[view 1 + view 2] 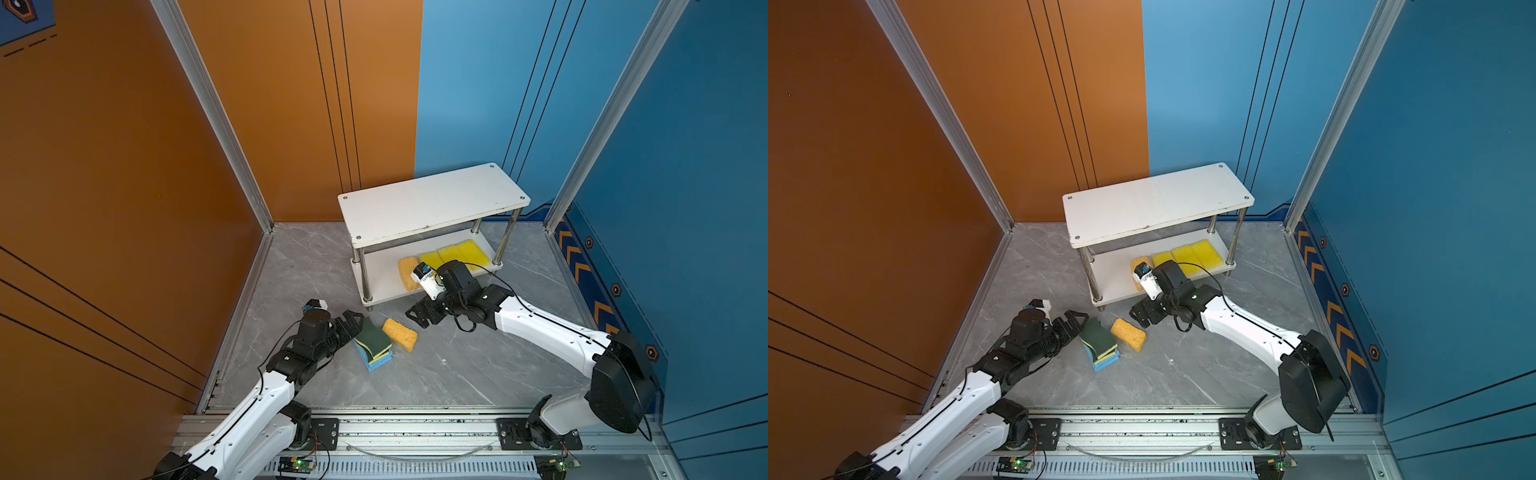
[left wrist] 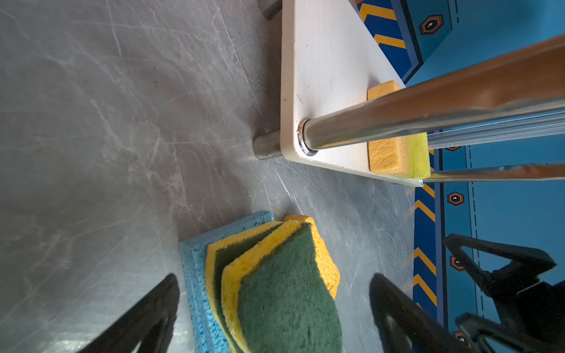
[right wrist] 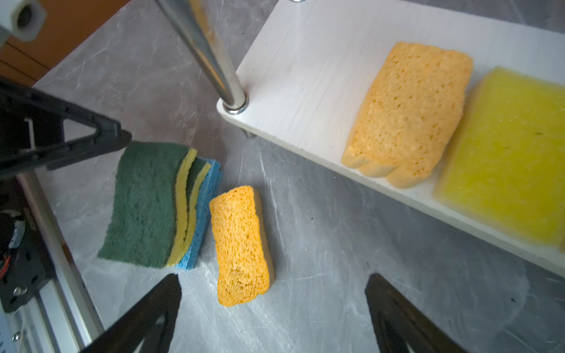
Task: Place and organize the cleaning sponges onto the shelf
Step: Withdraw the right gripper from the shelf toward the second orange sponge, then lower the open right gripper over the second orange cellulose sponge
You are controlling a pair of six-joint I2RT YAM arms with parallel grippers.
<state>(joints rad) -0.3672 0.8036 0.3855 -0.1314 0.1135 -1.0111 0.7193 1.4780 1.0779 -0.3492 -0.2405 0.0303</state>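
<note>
So the sponges are split between the shelf (image 1: 432, 203) and the floor (image 1: 457, 370). The shelf's a small two-tier white rack on chrome posts. Its lower board has three bright yellow sponges (image 1: 457, 254) lying flat in a row, with a porous orange sponge (image 3: 406, 113) tucked right up against the end one. On the grey marble-look floor in front there's a second orange sponge (image 1: 400, 334) on its own, just beside a fanned stack: two wavy-edged green-topped sponges (image 3: 143, 201) sitting on light blue sponges (image 3: 204, 214). The left gripper (image 1: 352, 323) has its fingers spread wide around that stack's end, not squeezing it. The right gripper (image 1: 415, 318) hovers low by the shelf's front edge, fingers wide apart too, holding nothing.
</note>
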